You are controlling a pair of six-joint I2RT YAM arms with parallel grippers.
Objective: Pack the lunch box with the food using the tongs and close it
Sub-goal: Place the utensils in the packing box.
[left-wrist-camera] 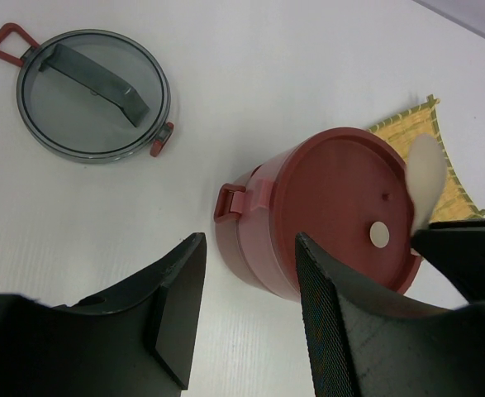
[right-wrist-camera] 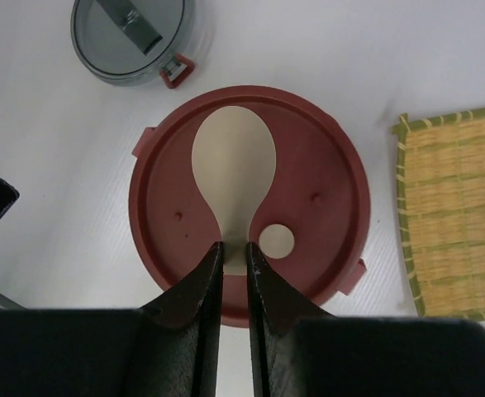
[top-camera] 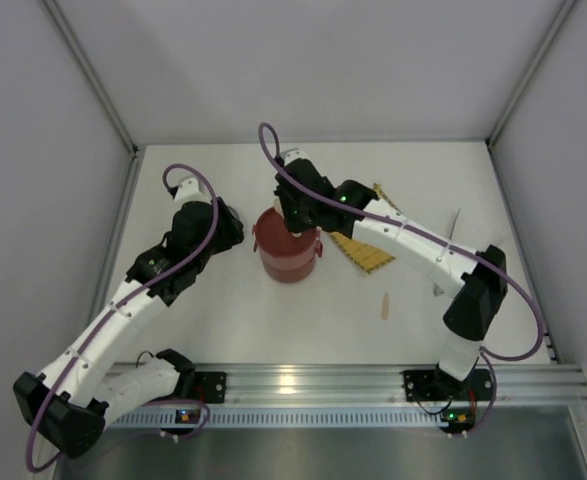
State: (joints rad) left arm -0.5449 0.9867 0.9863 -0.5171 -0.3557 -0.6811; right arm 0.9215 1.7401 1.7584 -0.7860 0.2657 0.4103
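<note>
Lunch box (top-camera: 289,255): stood mid-tabletop (top-camera: 223,320), tiers stacked, open at the top, maroon inside; a round whitish piece of food lay in it.
Handling of the box: judged rigid, with a smooth shell likely to slip under a pinch across the open top. The side tabs at 10 and 4 o'clock in the right wrist view, or the wall below the rim, looked the safer holds.
Right claw (right-wrist-camera: 235,252): closed on the handle of a beige spoon (right-wrist-camera: 234,157), whose bowl hung over the open box towards 12 o'clock; contact with the box could not be told.
Spoon: judged light, thin and stiff, apt to pivot in a narrow pinch.
Left claw (left-wrist-camera: 249,244): jaws apart, holding nothing, near the box's 9 o'clock side in the top view.
Grey lid (left-wrist-camera: 93,95): lay flat at 10 o'clock of the box in the left wrist view.
Mat (right-wrist-camera: 457,207): lay at 3 o'clock of the box.
</note>
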